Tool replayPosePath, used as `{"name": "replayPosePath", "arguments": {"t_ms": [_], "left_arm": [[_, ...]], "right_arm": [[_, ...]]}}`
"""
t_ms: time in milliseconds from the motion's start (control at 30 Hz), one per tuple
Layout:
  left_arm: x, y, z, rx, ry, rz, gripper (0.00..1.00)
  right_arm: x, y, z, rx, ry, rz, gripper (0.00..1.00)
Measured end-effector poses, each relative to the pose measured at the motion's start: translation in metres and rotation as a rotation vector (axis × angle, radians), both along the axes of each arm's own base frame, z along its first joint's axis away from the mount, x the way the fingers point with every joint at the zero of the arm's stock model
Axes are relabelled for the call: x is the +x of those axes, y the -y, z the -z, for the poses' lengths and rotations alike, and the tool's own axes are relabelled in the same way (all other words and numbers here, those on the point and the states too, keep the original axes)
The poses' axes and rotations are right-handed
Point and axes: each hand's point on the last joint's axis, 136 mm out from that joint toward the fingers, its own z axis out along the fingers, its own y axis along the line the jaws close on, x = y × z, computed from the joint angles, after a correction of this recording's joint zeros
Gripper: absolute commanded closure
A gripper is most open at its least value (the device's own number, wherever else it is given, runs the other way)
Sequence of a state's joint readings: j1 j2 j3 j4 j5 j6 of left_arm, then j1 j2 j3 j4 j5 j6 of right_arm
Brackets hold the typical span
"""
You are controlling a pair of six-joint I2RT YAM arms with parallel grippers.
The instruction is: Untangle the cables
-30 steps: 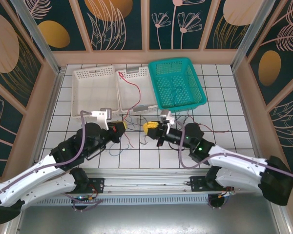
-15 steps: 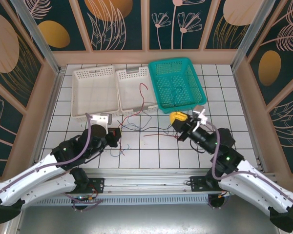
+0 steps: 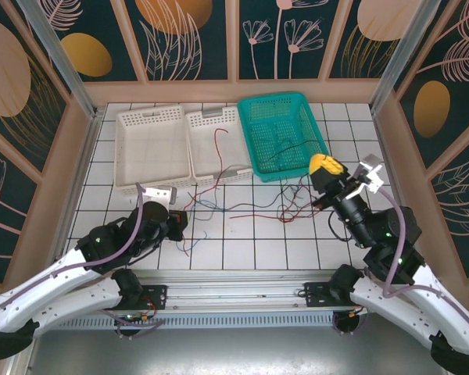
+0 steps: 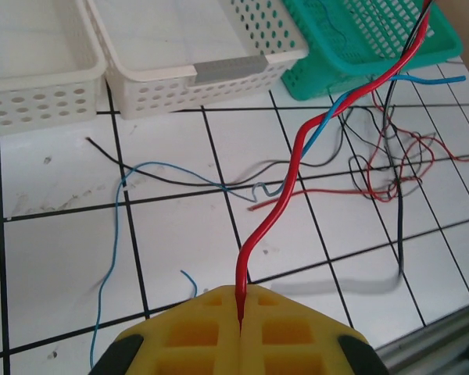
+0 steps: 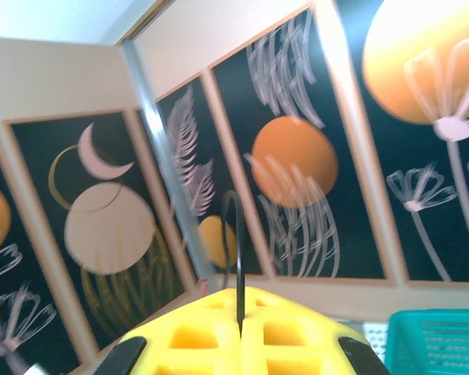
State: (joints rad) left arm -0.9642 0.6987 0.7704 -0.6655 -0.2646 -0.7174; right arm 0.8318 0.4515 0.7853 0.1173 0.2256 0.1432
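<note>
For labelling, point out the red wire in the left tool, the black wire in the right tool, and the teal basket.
Thin red wire (image 4: 298, 152), left wrist view, mid-length bend.
Thin black wire (image 5: 239, 258), right wrist view, upright stretch.
Teal plastic mesh basket (image 3: 272, 98), top view, far rim.

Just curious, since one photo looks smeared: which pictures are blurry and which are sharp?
Right wrist view: the wall panels are smeared, the near black cable crisper. Left wrist view: sharp red cable, a soft shadow on the table. Top view: even light, no glare.
</note>
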Motion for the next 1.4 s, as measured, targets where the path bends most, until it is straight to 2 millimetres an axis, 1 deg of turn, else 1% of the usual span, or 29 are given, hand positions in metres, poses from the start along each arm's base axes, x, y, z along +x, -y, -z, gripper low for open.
{"name": "replayPosePath", "arguments": {"t_ms": [100, 200, 267, 367, 467, 533, 600, 700, 767, 800, 867, 933, 1100, 1200, 1300, 1400], "left_arm": [[-0.003, 0.004, -0.003, 0.008, -0.012, 0.036, 1.0], [-0.006, 0.004, 0.0, 0.03, -0.027, 0.05, 1.0], [-0.007, 0.001, 0.001, 0.044, -0.03, 0.048, 1.0], [-0.007, -0.005, -0.006, 0.042, -0.011, 0.032, 1.0], [-0.007, -0.011, -0.011, 0.038, 0.003, 0.02, 1.0], [-0.007, -0.012, -0.012, 0.04, 0.007, 0.015, 1.0], [-0.007, -0.012, -0.01, 0.048, 0.001, 0.014, 1.0], [-0.006, -0.013, -0.008, 0.059, -0.001, 0.009, 1.0], [-0.005, -0.015, -0.008, 0.065, 0.004, -0.001, 1.0], [-0.004, -0.017, -0.009, 0.068, 0.009, -0.009, 1.0], [-0.003, -0.022, -0.013, 0.061, 0.027, -0.032, 1.0], [-0.002, -0.028, -0.019, 0.046, 0.053, -0.059, 1.0], [0.001, -0.047, -0.04, -0.027, 0.136, -0.139, 1.0], [0.003, -0.055, -0.047, -0.066, 0.178, -0.182, 1.0], [0.003, -0.062, -0.049, -0.084, 0.199, -0.21, 1.0], [0.002, -0.067, -0.053, -0.107, 0.216, -0.224, 1.0]], "right_arm": [[-0.001, 0.017, -0.013, 0.035, 0.014, 0.064, 1.0], [-0.003, 0.033, -0.03, 0.071, 0.03, 0.124, 1.0], [-0.005, 0.045, -0.041, 0.095, 0.043, 0.162, 1.0], [-0.01, 0.059, -0.057, 0.124, 0.069, 0.202, 1.0], [-0.016, 0.071, -0.08, 0.158, 0.098, 0.234, 1.0], [-0.02, 0.079, -0.096, 0.184, 0.121, 0.252, 1.0], [-0.021, 0.082, -0.107, 0.197, 0.137, 0.264, 1.0], [-0.021, 0.081, -0.121, 0.204, 0.15, 0.266, 1.0], [-0.017, 0.075, -0.126, 0.199, 0.152, 0.257, 1.0], [-0.014, 0.069, -0.128, 0.189, 0.152, 0.246, 1.0], [-0.006, 0.053, -0.131, 0.159, 0.148, 0.221, 1.0], [0.005, 0.033, -0.131, 0.119, 0.14, 0.189, 1.0], [0.038, -0.026, -0.121, -0.002, 0.1, 0.099, 1.0], [0.058, -0.057, -0.113, -0.065, 0.079, 0.051, 1.0], [0.081, -0.077, -0.105, -0.111, 0.051, 0.016, 1.0], [0.105, -0.09, -0.098, -0.131, 0.021, -0.013, 1.0]]}}
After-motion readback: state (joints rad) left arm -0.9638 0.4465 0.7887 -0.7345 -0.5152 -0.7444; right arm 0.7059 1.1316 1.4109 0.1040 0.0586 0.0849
